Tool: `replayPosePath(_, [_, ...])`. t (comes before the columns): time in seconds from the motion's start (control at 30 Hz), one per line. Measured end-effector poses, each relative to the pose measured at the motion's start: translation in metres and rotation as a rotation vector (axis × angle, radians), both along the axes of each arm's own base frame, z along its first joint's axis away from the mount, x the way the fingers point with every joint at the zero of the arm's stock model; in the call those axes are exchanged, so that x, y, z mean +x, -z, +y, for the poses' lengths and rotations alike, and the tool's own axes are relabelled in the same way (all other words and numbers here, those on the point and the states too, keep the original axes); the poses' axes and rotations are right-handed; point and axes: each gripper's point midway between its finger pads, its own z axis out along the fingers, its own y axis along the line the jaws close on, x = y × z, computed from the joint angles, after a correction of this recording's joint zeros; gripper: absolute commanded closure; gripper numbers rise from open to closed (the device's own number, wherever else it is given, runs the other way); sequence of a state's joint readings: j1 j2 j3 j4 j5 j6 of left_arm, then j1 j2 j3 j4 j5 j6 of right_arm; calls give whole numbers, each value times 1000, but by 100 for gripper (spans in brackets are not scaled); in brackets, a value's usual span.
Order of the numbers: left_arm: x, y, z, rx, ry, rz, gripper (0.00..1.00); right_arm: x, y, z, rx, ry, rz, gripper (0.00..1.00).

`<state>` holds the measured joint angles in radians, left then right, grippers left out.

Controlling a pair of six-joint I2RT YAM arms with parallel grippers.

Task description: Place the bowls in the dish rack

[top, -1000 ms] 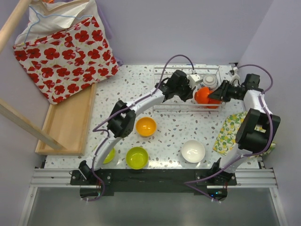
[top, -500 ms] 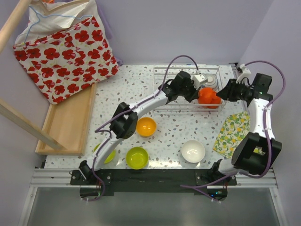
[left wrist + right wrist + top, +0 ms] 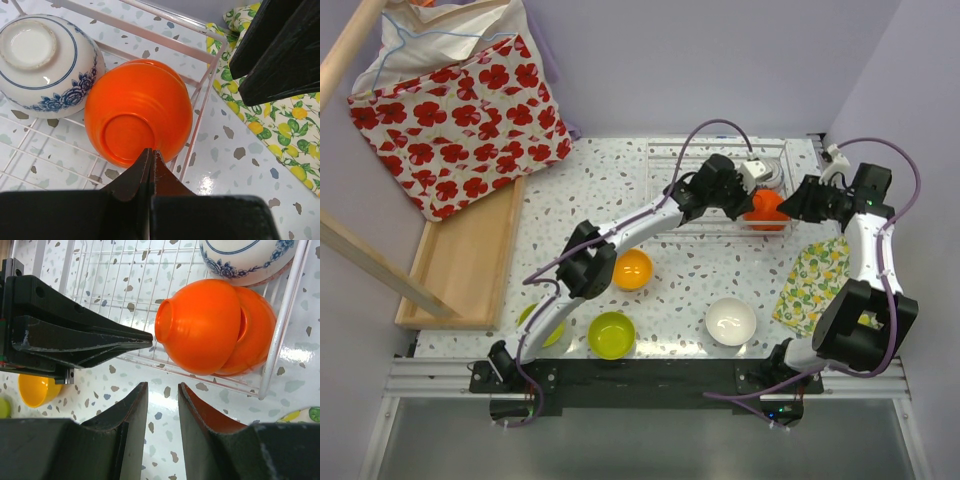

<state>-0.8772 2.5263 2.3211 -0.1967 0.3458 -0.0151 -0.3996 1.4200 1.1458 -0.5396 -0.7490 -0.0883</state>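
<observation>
Left hand [image 3: 150, 156]: fingers pressed shut, holding nothing, with the tips at the foot of the nested red-orange bowls [image 3: 137, 112]. The bowls lie tipped on their side directly ahead, in the dish rack [image 3: 284, 315]. Their axis runs toward this hand, which is the nearer one. Right hand [image 3: 162, 390]: narrow gap, empty, just short of the rack.

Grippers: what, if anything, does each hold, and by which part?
Nothing is held. The left gripper is shut empty, tips by the foot of the red-orange bowl; the right gripper is open, empty.
</observation>
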Motion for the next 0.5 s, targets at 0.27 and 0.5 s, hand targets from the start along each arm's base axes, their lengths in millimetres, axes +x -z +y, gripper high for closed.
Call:
replayPosePath(0.27, [6,2,13,51,-39,-22,100,13,1,0,25,14,-16,97])
replayPosePath(0.5, [5,-35,84,114,-130,-30,100,28,22,35,49,-74,24,100])
